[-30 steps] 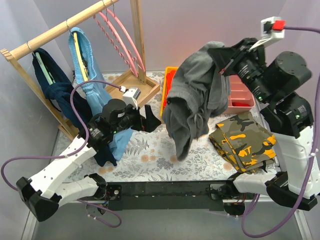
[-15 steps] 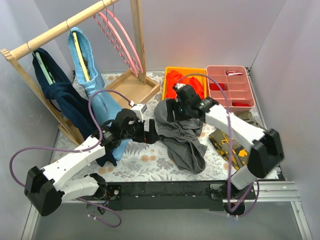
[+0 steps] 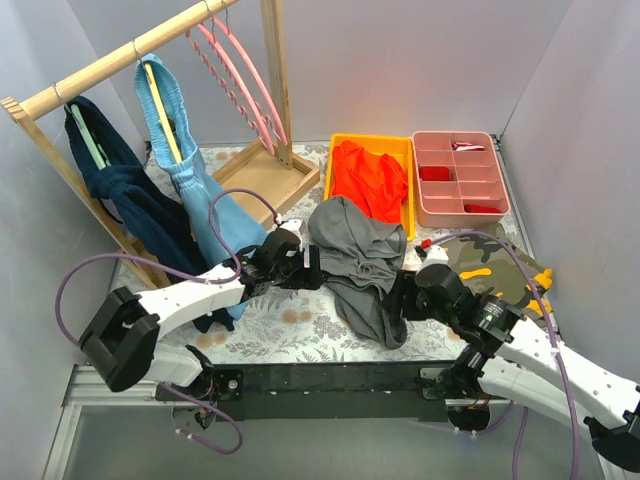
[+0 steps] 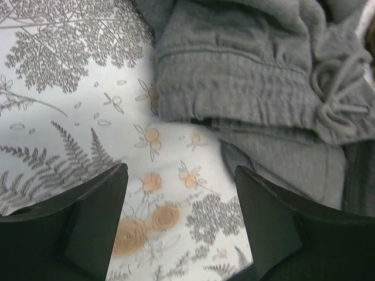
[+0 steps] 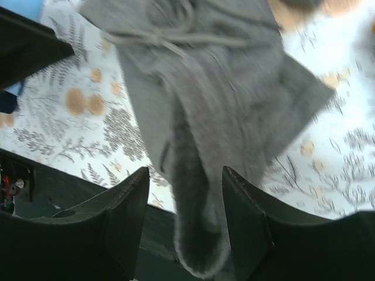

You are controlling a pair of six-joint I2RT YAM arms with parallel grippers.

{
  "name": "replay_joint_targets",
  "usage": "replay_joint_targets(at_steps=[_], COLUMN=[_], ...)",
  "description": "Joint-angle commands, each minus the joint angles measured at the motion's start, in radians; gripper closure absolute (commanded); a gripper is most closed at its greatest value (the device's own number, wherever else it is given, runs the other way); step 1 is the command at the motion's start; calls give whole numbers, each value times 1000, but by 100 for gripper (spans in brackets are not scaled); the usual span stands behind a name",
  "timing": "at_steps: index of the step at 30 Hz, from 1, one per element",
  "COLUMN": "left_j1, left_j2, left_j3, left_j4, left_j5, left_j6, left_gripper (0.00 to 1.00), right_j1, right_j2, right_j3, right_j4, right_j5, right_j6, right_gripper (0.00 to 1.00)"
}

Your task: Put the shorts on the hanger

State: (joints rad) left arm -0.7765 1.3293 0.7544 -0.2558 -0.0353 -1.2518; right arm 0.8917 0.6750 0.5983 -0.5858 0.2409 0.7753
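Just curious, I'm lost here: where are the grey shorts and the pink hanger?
Grey shorts (image 3: 360, 255), top view, middle of the crumpled fabric.
Pink hanger (image 3: 243, 88), top view, its curved arch; two hang alike.

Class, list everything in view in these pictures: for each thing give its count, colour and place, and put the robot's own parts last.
shorts: one, dark grey, heaped mid-mat
pink hangers: two, pink, bare, on the rack's rail
rack: one, bare wood, back left
light blue shorts: one, on a yellow hanger on the rail
navy garment: one, on a pale green hanger, rail's left end
orange garment: one, in a yellow bin behind the shorts
compartment tray: one, pink, back right
camouflage garment: one, green, black and orange, right of the shorts
mat: one, white floral, covering the table
left gripper: one, black, jaws apart, at the shorts' left edge
right gripper: one, black, jaws apart, over the shorts' near end
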Motion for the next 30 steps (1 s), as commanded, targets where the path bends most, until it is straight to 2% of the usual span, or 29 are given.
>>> replay_joint_targets(at_steps=[1,12,18,22,25,26,27,30], left_j1=[-9,-9,-9,-9,-9,-9,-9,-9], left_j2=[70,229,294,304,294,285,277,199], left_j3=[10,79,59,49,60,84,97,131], left_j4=[141,299,450,529,532,515,492,380], left_j5=[-93,-173,-184,-213,-236,-238,-242,-248], left_j6=[12,45,54,58,77,81,89,98], left_gripper=[28,46,64,71,82,95,100,100], right_j1=[6,7,7,6,7,7,7,7], right_j2=[-141,-177,-137,-120,-114,-112,-104,-75], right_j3=[-28,-57,-87,-130,-169,-173,-175,-128], right_j4=[-78,-207,-204,-168,-131,-122,-112,-134], right_j5=[40,48,29,6,-23,-23,-19,33], right_j6=[148,188,202,211,214,213,209,190], right_gripper=[42,42,42,43,44,46,49,77])
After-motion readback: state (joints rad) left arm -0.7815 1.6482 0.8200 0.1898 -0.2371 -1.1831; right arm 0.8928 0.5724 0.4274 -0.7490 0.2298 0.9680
